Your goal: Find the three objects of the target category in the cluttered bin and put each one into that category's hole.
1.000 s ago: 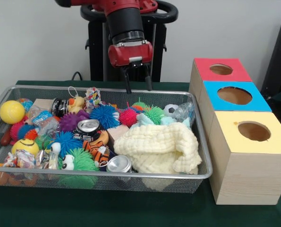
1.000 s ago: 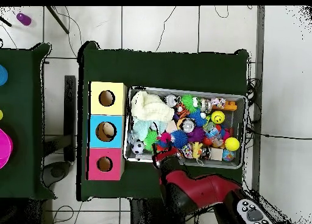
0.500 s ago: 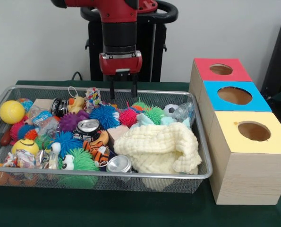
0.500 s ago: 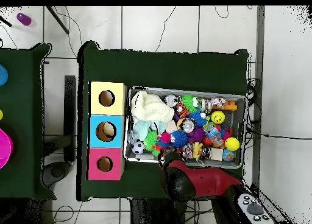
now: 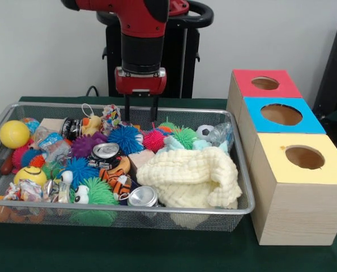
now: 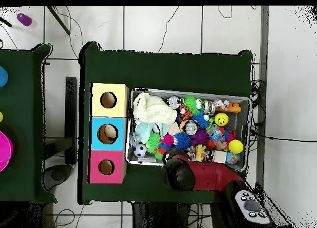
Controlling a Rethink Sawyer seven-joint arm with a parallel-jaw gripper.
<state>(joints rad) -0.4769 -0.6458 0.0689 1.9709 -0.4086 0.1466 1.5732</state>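
Note:
A wire mesh bin [image 5: 174, 211] holds a heap of toys. Among them are a blue spiky ball [image 5: 124, 138], a pink spiky ball [image 5: 154, 140], a green spiky ball [image 5: 184, 136], two drink cans [image 5: 106, 151] [image 5: 142, 196], a small soccer ball [image 5: 204, 131] and a yellow cloth [image 5: 185, 175]. My gripper [image 5: 140, 116] hangs open and empty over the bin's far rim, just above the blue spiky ball. In the overhead view the red arm [image 6: 204, 179] hides the gripper, at the lower rim of the bin [image 6: 249, 132].
Three wooden boxes with round holes stand beside the bin: red top [image 5: 248, 89], blue top [image 5: 304, 122], yellow top [image 5: 281, 164]. Overhead they form a column: yellow [image 6: 119, 100], blue [image 6: 96, 134], red [image 6: 96, 167]. A yellow ball [image 5: 13, 134] lies in the bin's far corner.
In the front view my gripper has swung left along the bin's far rim, from above the pink spiky ball to above the blue one. It stays open and empty.

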